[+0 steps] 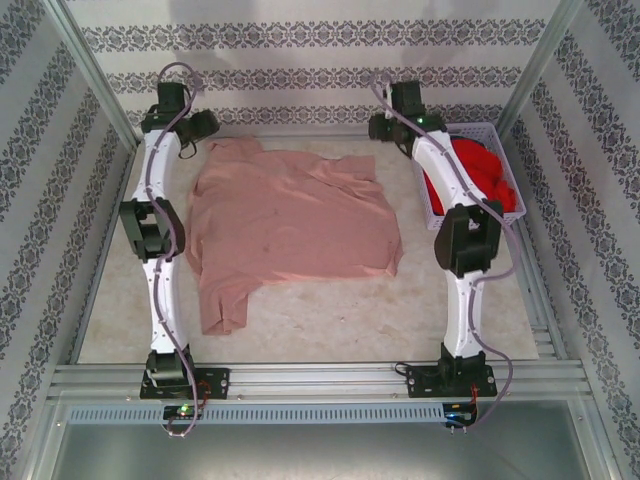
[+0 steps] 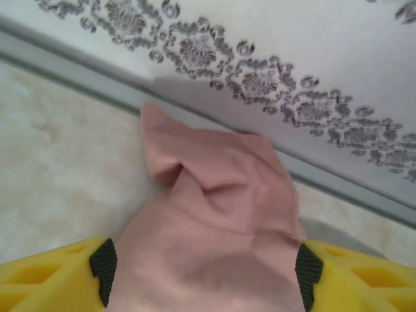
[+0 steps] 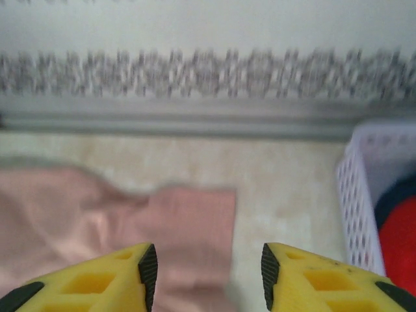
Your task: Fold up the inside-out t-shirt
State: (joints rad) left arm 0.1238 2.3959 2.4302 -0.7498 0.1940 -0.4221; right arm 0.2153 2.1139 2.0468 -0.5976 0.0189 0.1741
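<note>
Standing wide apart, the pads of the left claw (image 2: 207,273) hover well above a bunched corner of the dusty salmon-pink short-sleeved cotton t-shirt (image 2: 221,195); the cloth lies loose below them. The right claw (image 3: 207,273) is also parted, over the shirt's far right corner. The shirt is spread, wrinkled, on the beige marbled counter (image 1: 330,310) between the arms, with one flap trailing near-left. A white perforated plastic basket (image 1: 480,130) at far right holds a bright red garment (image 1: 490,175).

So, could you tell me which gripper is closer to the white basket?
Right. The right gripper sits just left of the white basket; the left gripper is across the table, over the far left corner of the t-shirt.
</note>
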